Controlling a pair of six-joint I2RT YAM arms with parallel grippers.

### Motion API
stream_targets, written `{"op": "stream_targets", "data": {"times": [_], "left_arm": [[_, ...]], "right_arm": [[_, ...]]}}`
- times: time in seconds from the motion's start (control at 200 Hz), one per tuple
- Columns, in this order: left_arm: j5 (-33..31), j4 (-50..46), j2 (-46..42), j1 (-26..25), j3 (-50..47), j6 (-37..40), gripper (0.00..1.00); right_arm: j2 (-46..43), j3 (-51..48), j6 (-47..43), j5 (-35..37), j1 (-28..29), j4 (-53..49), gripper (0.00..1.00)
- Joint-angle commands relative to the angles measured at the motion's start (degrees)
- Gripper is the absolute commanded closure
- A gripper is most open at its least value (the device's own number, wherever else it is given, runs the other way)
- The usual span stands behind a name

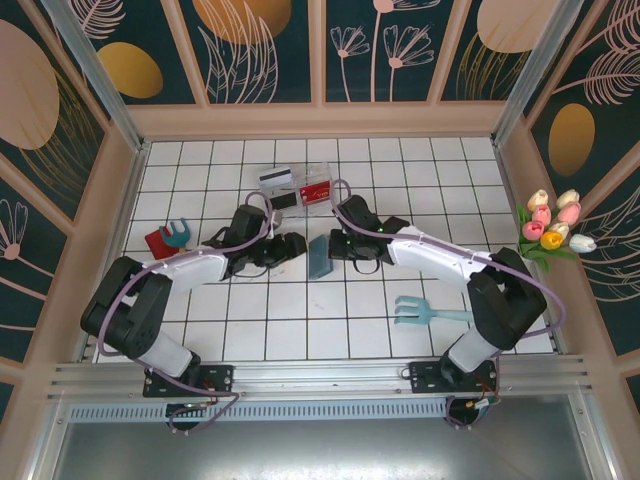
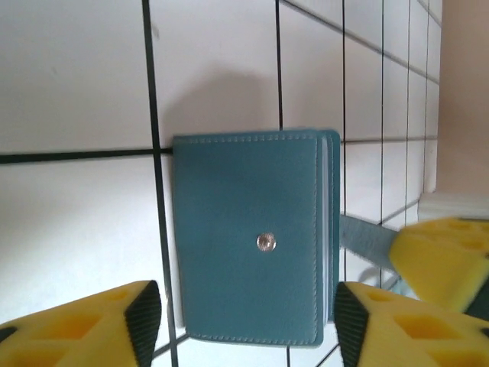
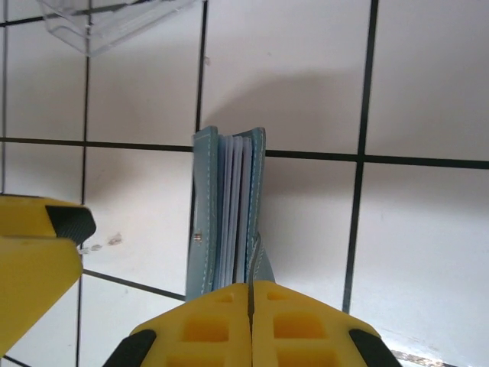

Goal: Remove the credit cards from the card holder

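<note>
ok so we're right at the opening-up step imo, nothing is out of the wallet yet. The card holder (image 1: pixel 318 257) is standing on its edge on the tiled table (image 1: pixel 300 330), in the middle between the two arms. It's folded closed, with the snap side facing our left wrist cam. Our right gripper (image 3: pixel 250 321) has its pads pressed together on the thin teal flap (image 3: pixel 260 264) coming off the holder, so it's clamped on that. Our left gripper (image 2: pixel 247 329) is apart, one yellow pad on each side of the holder's near end, close in but not squeezing as far as we can tell. The credit cards (image 3: pixel 233 206) are tucked inside. We only get pale edges between the two panels, so we can't tell colours.

Next move as we read it: left stays open and backs away from the body, and right peels the flap away so the panels fan open. Then one pincer has to pick a card edge. It's a soft wallet, so it might just flop or slide instead of opening
</note>
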Motion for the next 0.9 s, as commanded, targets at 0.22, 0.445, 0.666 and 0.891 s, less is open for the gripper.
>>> {"op": "stream_targets", "data": {"times": [0.22, 0.445, 0.666, 0.891], "left_arm": [[-10.28, -4.89, -7.92, 2.39, -1.92, 1.17, 0.02], [-11.18, -3.42, -13.81, 6.81, -6.73, 0.15, 0.01], [-9.29, -2.04, -13.67, 6.94, -7.72, 0.17, 0.01], [-2.92, 1.44, -11.06, 6.94, -7.55, 0.78, 0.01]], "right_arm": [[0.43, 5.25, -2.82, -4.18, -0.5, 1.89, 0.93], [2.02, 6.18, -2.22, -6.9, -0.51, 3.98, 0.93], [3.84, 6.85, -0.59, -4.08, -1.18, 1.65, 0.93], [1.55, 2.56, 0.7, -0.99, -5.05, 0.42, 0.94]]}}
